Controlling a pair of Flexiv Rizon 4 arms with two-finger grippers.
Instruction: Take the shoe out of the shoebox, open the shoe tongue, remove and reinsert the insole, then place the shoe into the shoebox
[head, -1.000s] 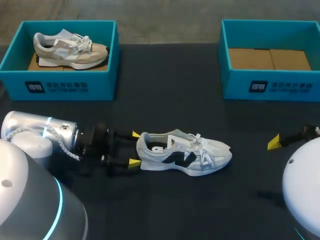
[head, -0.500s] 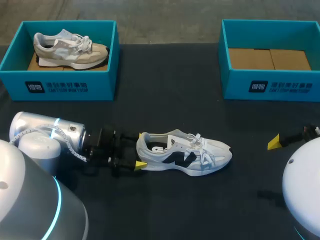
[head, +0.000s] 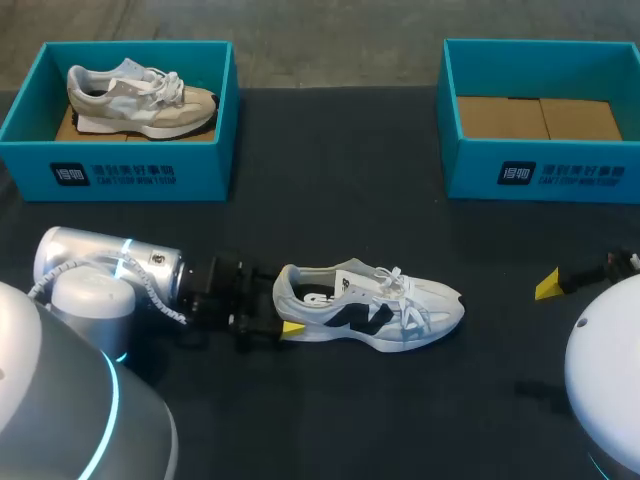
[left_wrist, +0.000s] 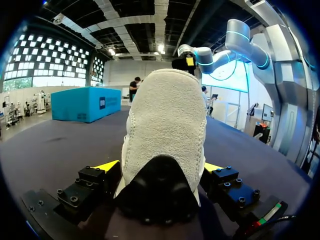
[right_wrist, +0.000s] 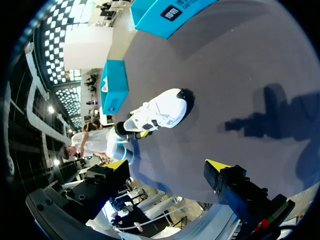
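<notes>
A white shoe (head: 370, 305) with a black side mark lies on its sole on the dark table, toe pointing right. My left gripper (head: 283, 300) is at its heel, open, one finger on each side. The near yellow tip (head: 292, 328) shows; the far one is hidden behind the heel. In the left wrist view the shoe's heel (left_wrist: 167, 125) fills the gap between the fingers of the left gripper (left_wrist: 160, 167). My right gripper (head: 548, 285) hangs open and empty at the right edge, far from the shoe (right_wrist: 160, 112). The right wrist view shows the right gripper (right_wrist: 167, 167) wide apart.
A teal shoebox (head: 120, 175) at the back left holds a beige shoe (head: 140, 98). A second teal shoebox (head: 540, 175) at the back right holds only brown cardboard (head: 540, 118). Bare dark tabletop lies between the boxes and around the white shoe.
My left arm has slid right along the table, bringing its fingers around the shoe's heel; the far yellow tip is now hidden. The shoe and the right arm have stayed put.
</notes>
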